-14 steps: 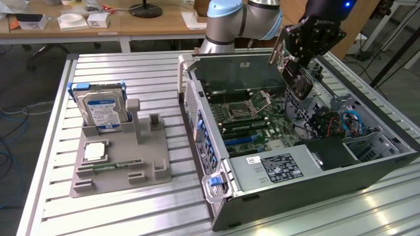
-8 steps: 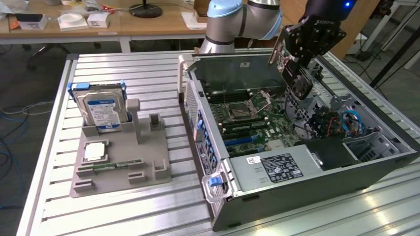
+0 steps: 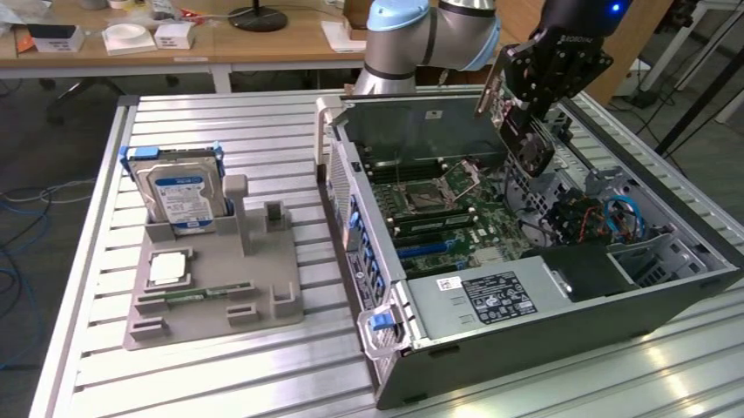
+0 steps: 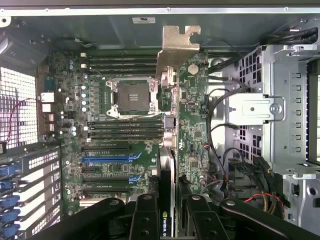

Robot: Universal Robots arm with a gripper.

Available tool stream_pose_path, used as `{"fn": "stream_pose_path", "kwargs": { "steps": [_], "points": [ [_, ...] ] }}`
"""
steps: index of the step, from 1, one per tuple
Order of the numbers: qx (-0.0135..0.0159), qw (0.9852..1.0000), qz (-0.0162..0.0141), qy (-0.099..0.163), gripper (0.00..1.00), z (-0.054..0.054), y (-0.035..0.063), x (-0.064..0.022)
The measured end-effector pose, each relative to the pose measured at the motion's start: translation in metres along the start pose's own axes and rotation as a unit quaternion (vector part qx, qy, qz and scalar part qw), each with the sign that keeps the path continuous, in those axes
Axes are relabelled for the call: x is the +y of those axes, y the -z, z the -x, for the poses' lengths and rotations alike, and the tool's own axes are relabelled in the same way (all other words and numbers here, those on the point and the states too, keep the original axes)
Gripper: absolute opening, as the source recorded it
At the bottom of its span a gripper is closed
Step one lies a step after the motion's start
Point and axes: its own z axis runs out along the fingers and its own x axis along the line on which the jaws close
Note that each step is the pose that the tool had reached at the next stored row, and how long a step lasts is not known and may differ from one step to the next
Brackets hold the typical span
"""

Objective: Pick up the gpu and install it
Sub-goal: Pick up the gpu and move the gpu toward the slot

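Grips the gpu (image 3: 524, 122) firmly in the gripper (image 3: 532, 91), tilted above the open case (image 3: 680, 287) at upper right of the exterior view — risks catching the bracket (image 4: 177, 42) on the cables (image 3: 616, 218) or missing the slot (image 4: 107, 160) if lowered askew.

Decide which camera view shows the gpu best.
The exterior view: the gpu shows its flat side, tilted above the open computer case. The wrist view sees it edge-on, with its pale bracket clear.
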Motion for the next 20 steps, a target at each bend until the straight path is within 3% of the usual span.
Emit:
{"fn": "stream_pose_path", "kwargs": {
  "steps": [8,20],
  "points": [
    [0.0002,1.0000,0.0000,0.005,0.26,0.0000,0.0000,0.0000],
    [0.0024,0.9983,0.0002,0.058,0.26,0.0000,-0.0001,0.0000]
  ]
}}
